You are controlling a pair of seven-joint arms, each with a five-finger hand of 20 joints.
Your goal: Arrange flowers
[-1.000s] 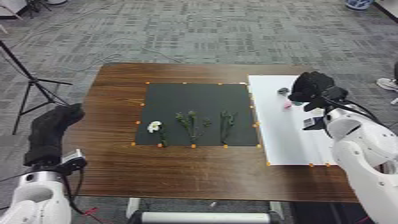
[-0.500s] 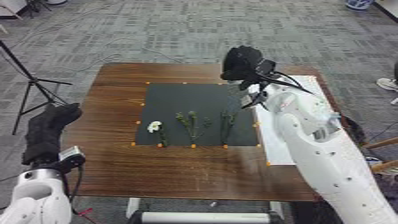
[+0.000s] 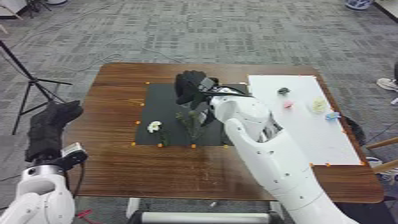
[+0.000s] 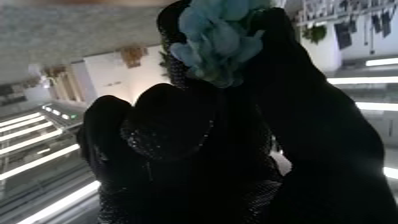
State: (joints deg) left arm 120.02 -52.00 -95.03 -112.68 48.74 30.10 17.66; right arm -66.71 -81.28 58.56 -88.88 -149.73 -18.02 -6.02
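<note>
The right hand (image 3: 188, 88) pinches a ruffled, layered pale-blue flower (image 4: 218, 42) between black fabric-gloved fingers.

Brown wooden table (image 3: 178, 175) with a black mat (image 3: 162, 102), a white sheet (image 3: 306, 132) beside it, small orange markers (image 3: 193, 146) along their edges

Your right arm (image 3: 271, 160) slants from the near right across the worktop (image 3: 160, 175), its hand (image 3: 189, 90) over the far middle. In the right wrist view, its fingers (image 4: 169, 120) are curled. Your left arm (image 3: 40, 187) points away from you at the left, its hand (image 3: 53, 120) beside the worktop's left edge.
</note>
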